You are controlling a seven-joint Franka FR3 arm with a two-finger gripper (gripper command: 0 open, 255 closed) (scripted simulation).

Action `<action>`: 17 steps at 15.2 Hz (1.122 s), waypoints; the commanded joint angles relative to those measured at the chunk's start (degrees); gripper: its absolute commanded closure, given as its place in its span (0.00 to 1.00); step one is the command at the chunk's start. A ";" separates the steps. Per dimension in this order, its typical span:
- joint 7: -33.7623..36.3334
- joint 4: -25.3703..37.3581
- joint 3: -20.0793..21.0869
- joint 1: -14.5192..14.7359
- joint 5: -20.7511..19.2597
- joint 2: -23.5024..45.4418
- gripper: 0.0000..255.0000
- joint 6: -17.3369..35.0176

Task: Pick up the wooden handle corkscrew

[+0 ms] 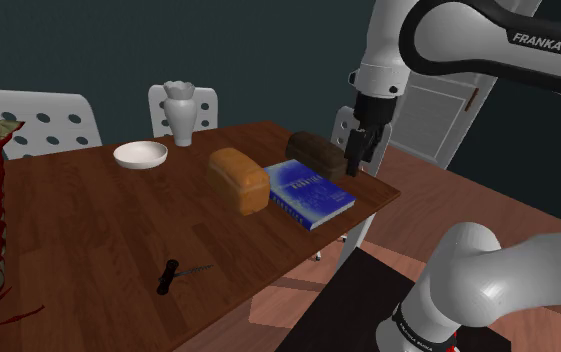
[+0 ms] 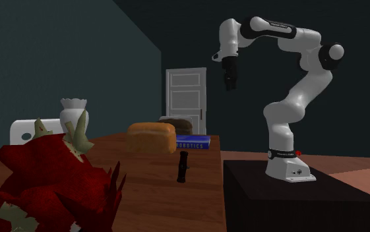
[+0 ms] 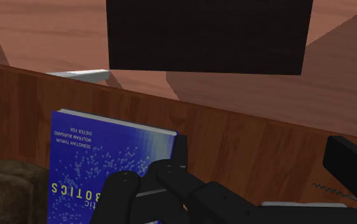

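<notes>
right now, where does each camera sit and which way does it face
shoulder view: beside and slightly behind the stand, looking down across the table; arm and gripper show.
second exterior view: low behind the red spiky thing, looking along the table; whole arm on its stand shows.
wrist view: on the wrist, looking down at the blue book by the table's edge; gripper shows.
shared: all three catch the dark corkscrew and the blue book.
</notes>
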 commanded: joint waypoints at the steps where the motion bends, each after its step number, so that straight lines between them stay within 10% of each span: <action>1: 0.00 0.00 0.00 0.00 0.00 0.00 0.00 0.00; 17: 4.20 8.19 10.09 5.37 6.23 28.63 0.00 17.30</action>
